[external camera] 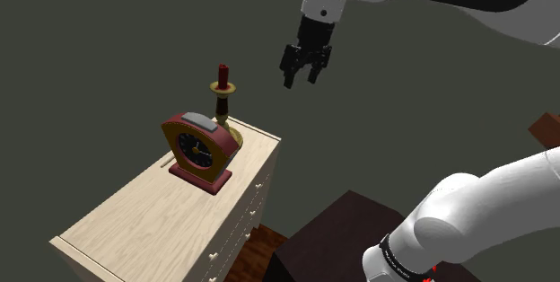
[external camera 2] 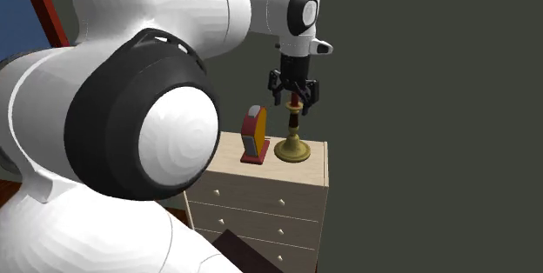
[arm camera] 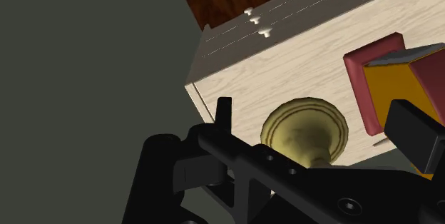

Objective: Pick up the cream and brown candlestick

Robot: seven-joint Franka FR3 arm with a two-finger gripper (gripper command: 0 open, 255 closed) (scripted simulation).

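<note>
End effector (external camera: 301, 78) hangs released, fingers spread, with the brass-footed candlestick (external camera: 223, 101) upright below it and off to one side on the dresser (external camera: 135, 217). The red clock (external camera: 202, 150) stands just beside the candlestick. A descending finger could clip the clock, or nudge the tall stem and topple it off the nearby edge.

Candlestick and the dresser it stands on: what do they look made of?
The candlestick looks like metal, perhaps brass: its round base is yellow-gold with a soft sheen. The stem is dark red-brown, material unclear. The dresser looks like pale matte wood, with grain lines along its top.
</note>
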